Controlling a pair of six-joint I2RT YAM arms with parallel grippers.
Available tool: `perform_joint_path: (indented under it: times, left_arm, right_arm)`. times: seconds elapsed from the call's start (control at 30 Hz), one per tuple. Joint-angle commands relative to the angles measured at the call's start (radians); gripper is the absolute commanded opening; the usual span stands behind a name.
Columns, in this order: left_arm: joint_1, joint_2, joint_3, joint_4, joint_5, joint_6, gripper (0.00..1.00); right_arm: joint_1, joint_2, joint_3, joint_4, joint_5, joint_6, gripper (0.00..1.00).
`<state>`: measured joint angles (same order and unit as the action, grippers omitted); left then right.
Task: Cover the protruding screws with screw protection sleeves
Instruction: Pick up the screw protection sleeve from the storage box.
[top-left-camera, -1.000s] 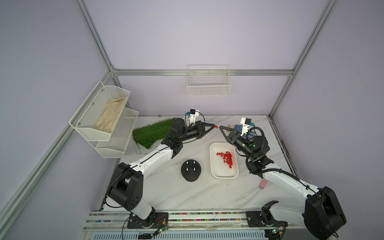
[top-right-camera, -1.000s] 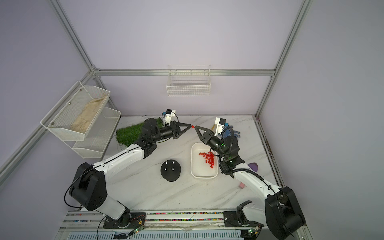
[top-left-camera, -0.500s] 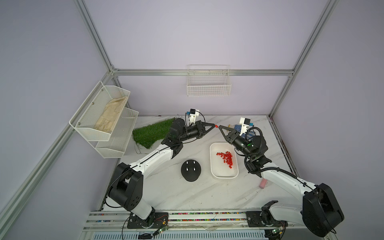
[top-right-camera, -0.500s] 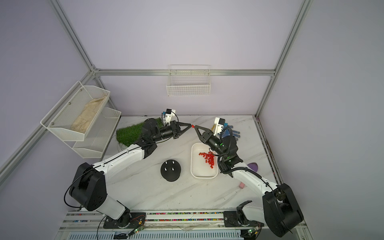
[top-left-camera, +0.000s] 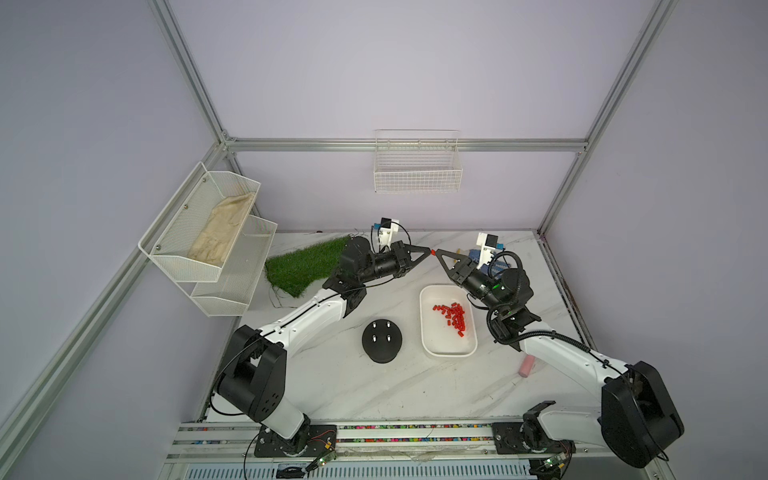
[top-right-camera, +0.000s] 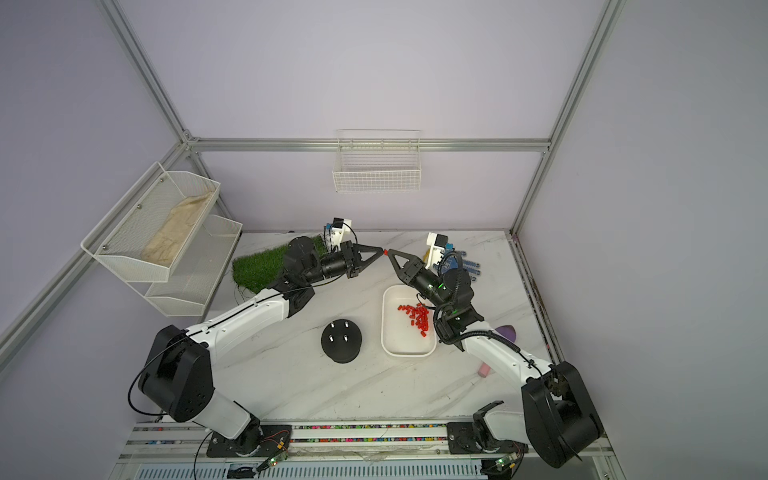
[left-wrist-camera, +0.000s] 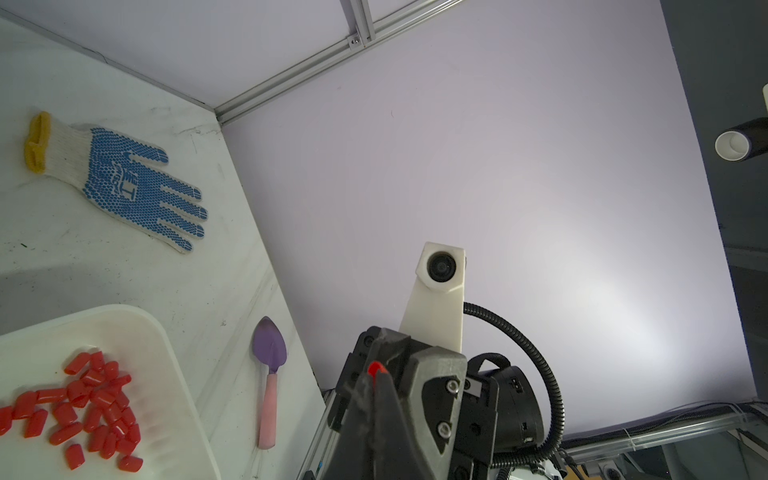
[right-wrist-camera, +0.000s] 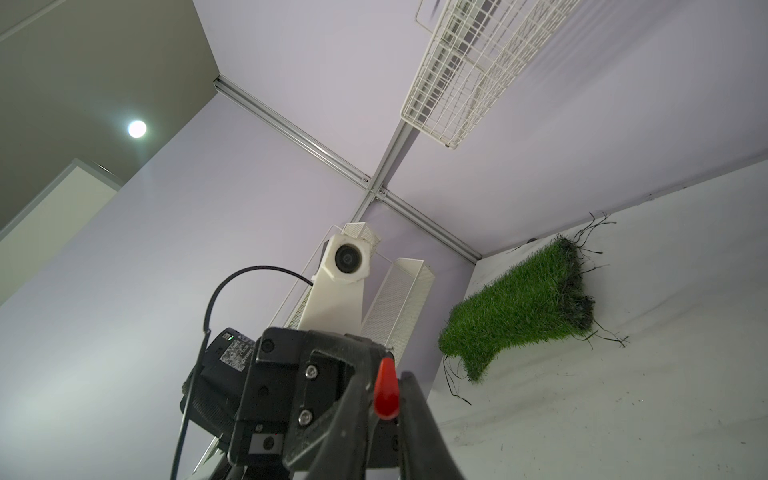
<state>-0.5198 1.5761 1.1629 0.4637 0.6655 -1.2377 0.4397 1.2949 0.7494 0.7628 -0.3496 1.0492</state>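
A white marbled tabletop (top-left-camera: 374, 395) fills the lilac-walled cell. Behind the left pincer (top-left-camera: 429, 251) lies a grass mat (top-left-camera: 303, 266). That pincer is raised off the tabletop and clenched on one red sleeve (top-left-camera: 432, 251), which pokes from its tip. Below both pincers sits the black dome (top-left-camera: 381, 353), its four screws (top-left-camera: 374, 338) all bare. The right pincer (top-left-camera: 438, 252) meets the left tip to tip, its jaws either side of the same sleeve; whether they pinch it I cannot tell. Under the right pincer a white tray (top-left-camera: 423, 332) holds the loose sleeves (top-left-camera: 455, 318). This looks like a handover. Next, the receiver must grip firmly before the giver lets go, then bring the sleeve's open end down onto a screw.
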Motion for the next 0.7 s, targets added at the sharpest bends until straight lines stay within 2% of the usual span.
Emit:
perform_joint_path:
  times: [0.0, 0.67]
  left_arm:
    - [-0.005, -0.045, -0.002, 0.051, 0.011, 0.001, 0.0]
    - [-0.006, -0.042, -0.003, 0.058, 0.013, -0.002, 0.0]
  right_arm:
    - [0.004, 0.006, 0.021, 0.012, -0.015, 0.003, 0.18]
    - [0.004, 0.0, 0.022, -0.014, -0.022, -0.011, 0.09]
